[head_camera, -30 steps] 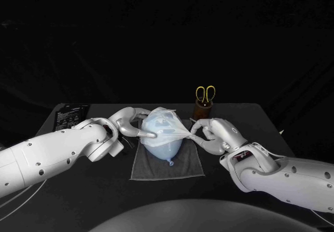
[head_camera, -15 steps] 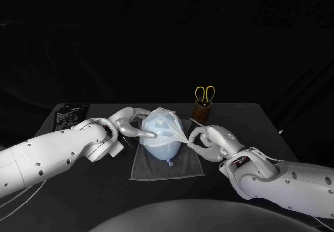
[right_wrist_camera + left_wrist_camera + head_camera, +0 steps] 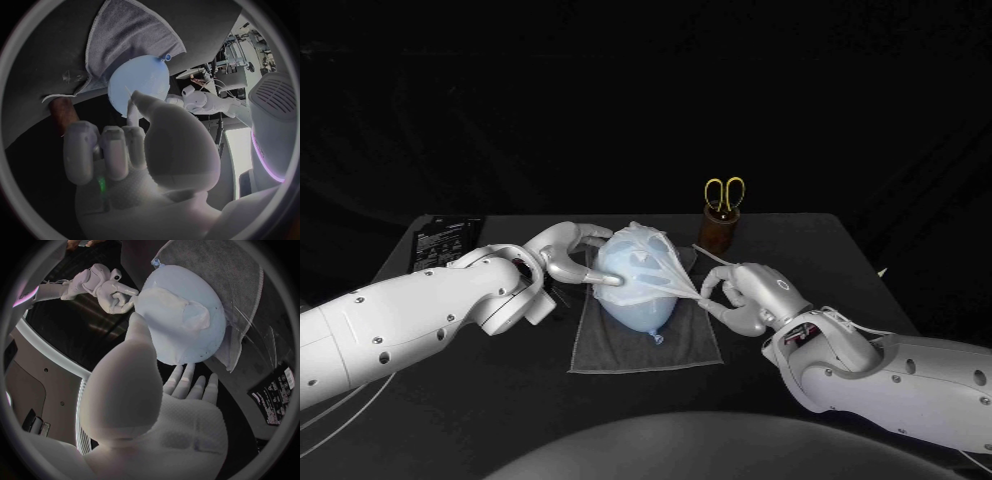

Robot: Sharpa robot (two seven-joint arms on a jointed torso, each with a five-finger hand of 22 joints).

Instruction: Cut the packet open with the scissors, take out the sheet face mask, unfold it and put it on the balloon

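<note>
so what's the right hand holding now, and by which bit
The right hand pinches the thin white sheet face mask by its stretched side edge, drawn taut off the pale blue balloon.

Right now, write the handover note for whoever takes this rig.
Left robot hand: against the balloon's left side; whether it grips is unclear.
Right robot hand: pinches the mask's edge, which is pulled taut off the balloon's right side.
Things: balloon lies on the towel, mask draped over its far end; scissors stand in the holder behind; packet at the table's far left corner.
Done: mask out, unfolded, partly on the balloon.
Left: probably lay the pinched edge down, smooth it, let go.
</note>
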